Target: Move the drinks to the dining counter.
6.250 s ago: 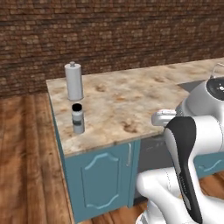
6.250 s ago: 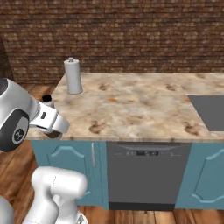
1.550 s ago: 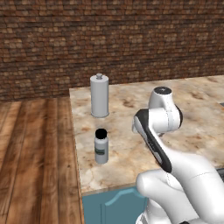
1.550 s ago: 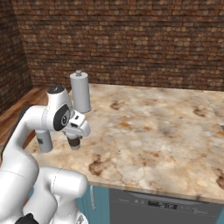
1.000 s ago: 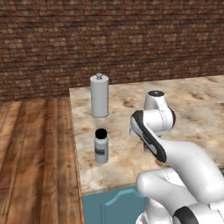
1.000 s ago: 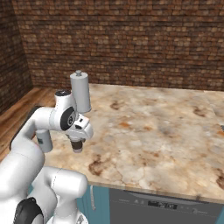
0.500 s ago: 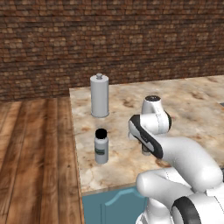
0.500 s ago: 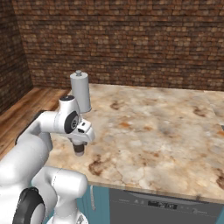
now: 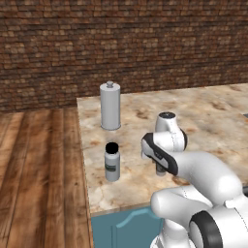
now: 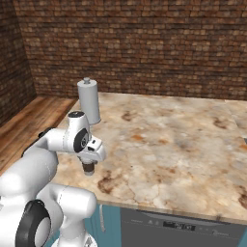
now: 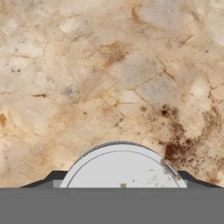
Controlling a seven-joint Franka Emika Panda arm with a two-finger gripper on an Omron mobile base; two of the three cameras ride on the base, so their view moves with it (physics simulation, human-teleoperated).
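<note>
Being lowered to the marble worktop (image 9: 203, 116) near its front edge: white-lidded paper cup (image 11: 122, 168), directly under the pincer (image 10: 89, 166), whose tips flank the lid; they grip it. Risk: an off-centre squeeze could crush or tip the cup. Bottle (image 9: 112, 162), black-capped, stands just beside; an arm swing could knock it off the nearby edge. Metal canister (image 9: 110, 105) stands behind.
</note>
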